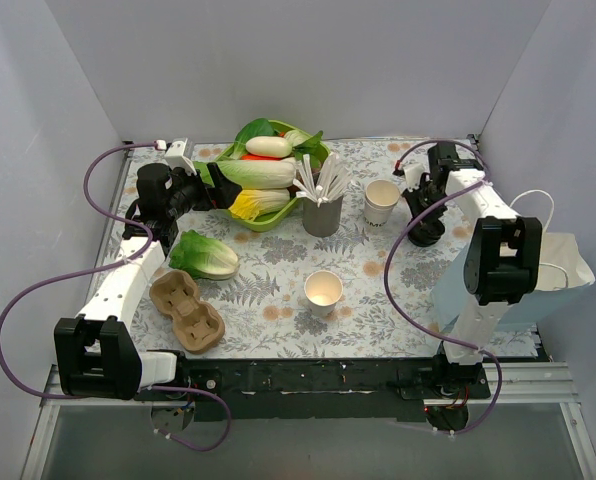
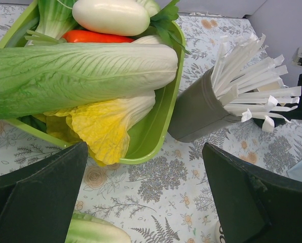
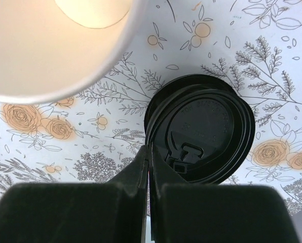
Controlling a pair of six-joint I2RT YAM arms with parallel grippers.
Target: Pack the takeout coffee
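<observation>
Grey walls, floral tablecloth; left jaws spread, right jaws pressed together at black lid.

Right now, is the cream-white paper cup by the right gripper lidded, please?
Unlidded: the cup shows an open mouth; the round black plastic lid lies beside it.

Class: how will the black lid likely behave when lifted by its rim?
The black lid looks thin moulded plastic: probably light, slightly flexible. The right claw grips only its edge, so it may tilt or slip.
</observation>
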